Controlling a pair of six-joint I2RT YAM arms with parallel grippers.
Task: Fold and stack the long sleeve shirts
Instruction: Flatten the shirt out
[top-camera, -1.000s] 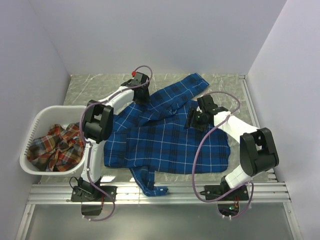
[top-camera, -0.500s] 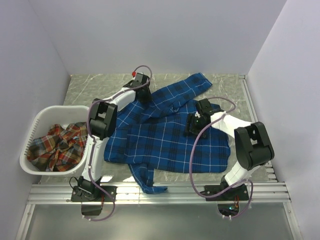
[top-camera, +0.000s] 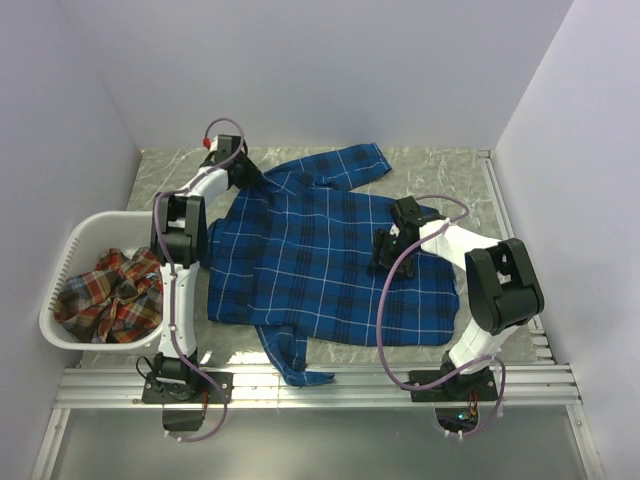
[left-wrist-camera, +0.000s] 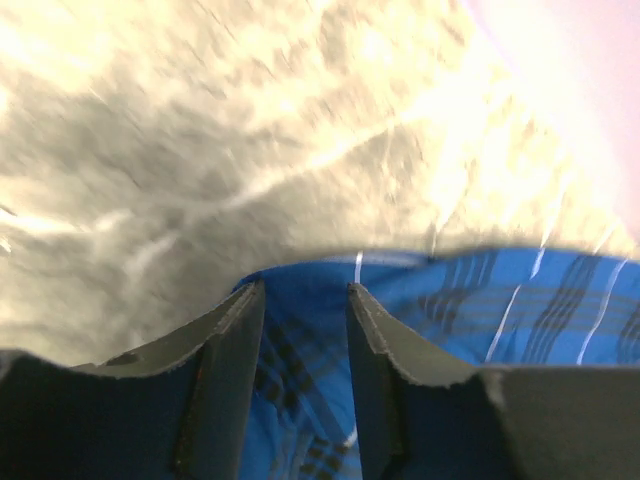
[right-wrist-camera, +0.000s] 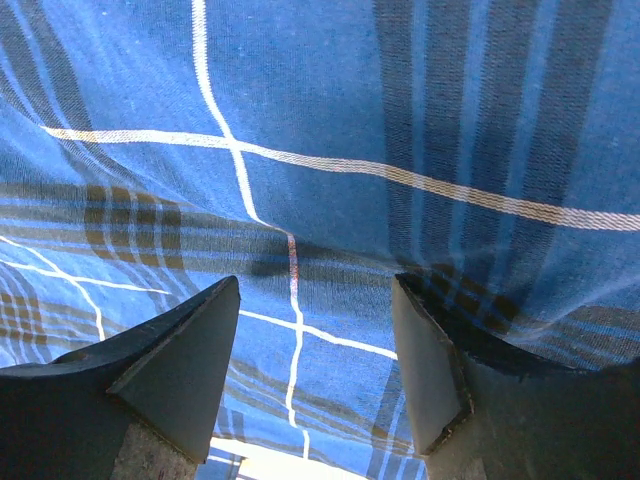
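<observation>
A royal blue plaid long sleeve shirt (top-camera: 320, 265) lies spread over the middle of the table, one sleeve (top-camera: 345, 165) reaching back and another (top-camera: 292, 362) trailing toward the near edge. At the shirt's back left corner, my left gripper (top-camera: 243, 172) is partly open around the cloth. In the left wrist view the blue fabric (left-wrist-camera: 520, 290) fills the gap between the fingers of that gripper (left-wrist-camera: 305, 288), its edge at the fingertips. My right gripper (top-camera: 383, 252) stands open just over the shirt's right half, with flat plaid cloth (right-wrist-camera: 300, 100) below the spread fingers of the gripper (right-wrist-camera: 315, 285). A red-orange plaid shirt (top-camera: 115, 290) lies crumpled in the basket.
The white plastic laundry basket (top-camera: 80, 232) stands at the left edge of the table. Grey marbled tabletop (top-camera: 450, 170) shows at the back and right of the shirt. A metal rail (top-camera: 320, 385) runs along the near edge, and walls close in on three sides.
My left gripper has swung left along the back of the table, pulling the blue shirt's folded-over upper part open and flat. The right gripper has stayed over the shirt's right side.
</observation>
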